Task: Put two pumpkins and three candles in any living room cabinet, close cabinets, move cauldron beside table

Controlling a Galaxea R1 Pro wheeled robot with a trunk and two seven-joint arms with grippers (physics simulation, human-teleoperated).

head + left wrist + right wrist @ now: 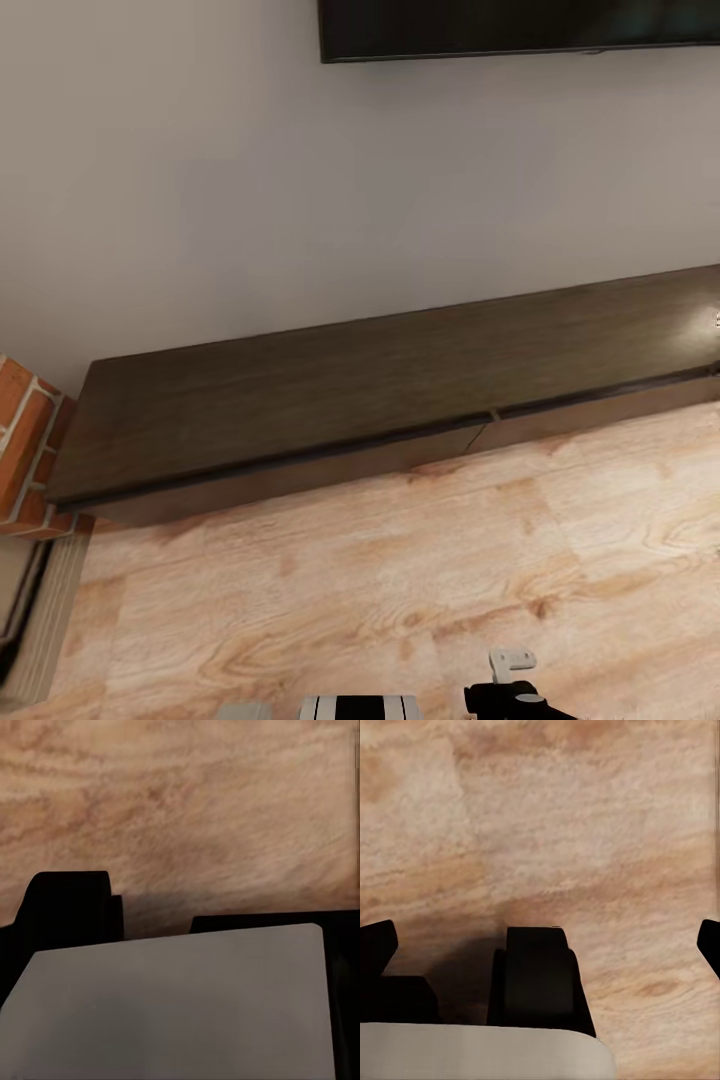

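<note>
The cabinet [330,400], a long low dark-brown unit, stands against the pale wall ahead of me. Its drawer fronts [300,470] sit flush, with a seam near the middle, and its top is bare. The pumpkins, candles and cauldron are out of view. In the right wrist view my right gripper [542,945] hangs over the wooden floor, its dark fingertips [376,941] far apart at the picture's two edges with nothing between them. The left wrist view looks down on the floor [187,810], black robot parts and a grey panel [180,1012]; I cannot make out that gripper's fingers.
A brick fireplace edge [25,440] meets the cabinet's left end. A dark TV [520,28] hangs on the wall above. Light wooden floor [380,580] lies between me and the cabinet. Parts of my own body [510,695] show at the bottom edge.
</note>
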